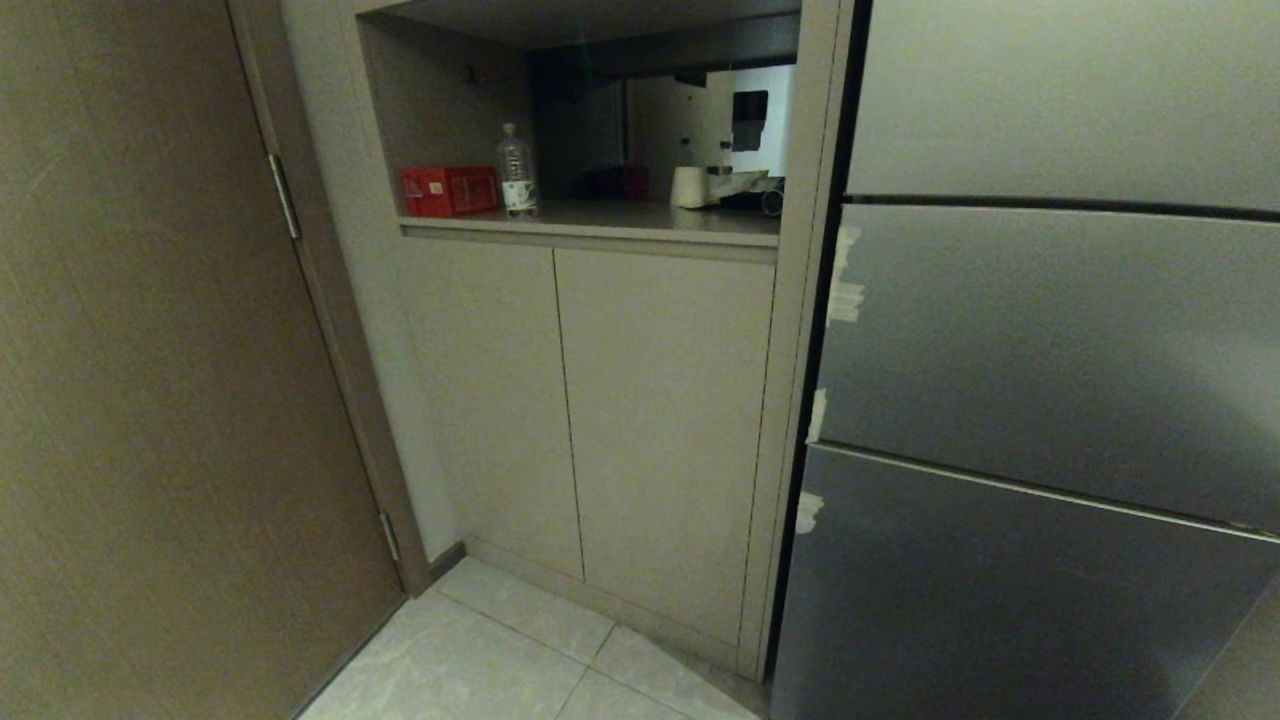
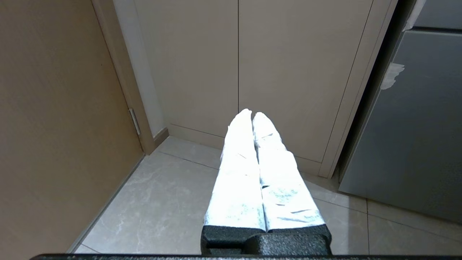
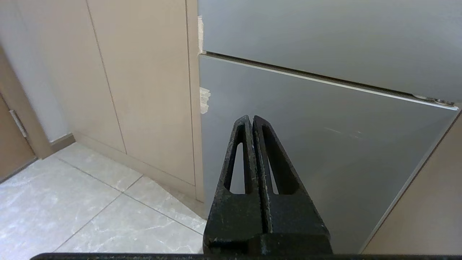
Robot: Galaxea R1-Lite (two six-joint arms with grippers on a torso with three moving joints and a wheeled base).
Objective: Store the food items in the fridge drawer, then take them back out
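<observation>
1. Head view: neither arm showed. The grey fridge (image 1: 1050, 400), all fronts closed, filled the right of the frame with white tape scraps (image 1: 845, 300) on its left edge. At upper centre, an open shelf (image 1: 620, 218) carried a red box (image 1: 450, 190) and a water bottle (image 1: 517, 172). The drawer and food were nowhere visible.
2. Left wrist view: the left tool (image 2: 252, 112), white-wrapped, jaws pressed together, pointed at beige cabinet doors (image 2: 238, 65) above the tiled floor (image 2: 162, 202).
3. Right wrist view: the right tool (image 3: 251, 118), black jaws together and empty, faced the fridge's lower front.
</observation>
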